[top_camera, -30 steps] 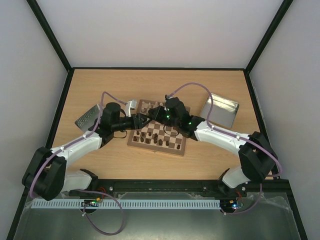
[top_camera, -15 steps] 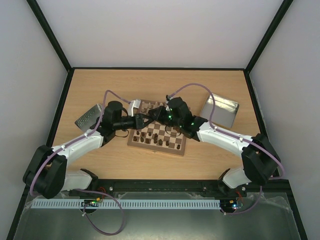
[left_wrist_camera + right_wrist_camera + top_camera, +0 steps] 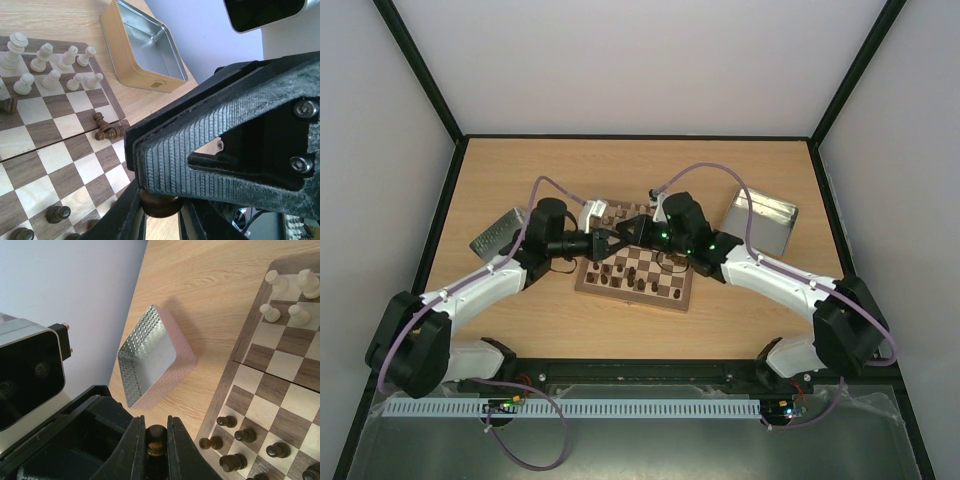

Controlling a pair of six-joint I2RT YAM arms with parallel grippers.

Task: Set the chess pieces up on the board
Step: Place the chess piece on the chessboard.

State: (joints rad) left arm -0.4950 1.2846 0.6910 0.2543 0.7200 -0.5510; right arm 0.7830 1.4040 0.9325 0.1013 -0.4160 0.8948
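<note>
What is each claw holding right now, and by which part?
Left claw pinches a dark chess piece by its sides; right claw does likewise. Head or base, and whether it is one shared piece, cannot be told.

No legible text, label, brand, number or sign on anything within my three camera views.

Wooden table (image 3: 520,310) carries three things. Board (image 3: 665,292) sits directly under left gripper (image 3: 613,241) and right gripper (image 3: 628,234). Textured tin (image 3: 498,232) lies out behind the left gripper, smooth tin (image 3: 762,222) behind the right gripper. Both are apart from the board.
</note>
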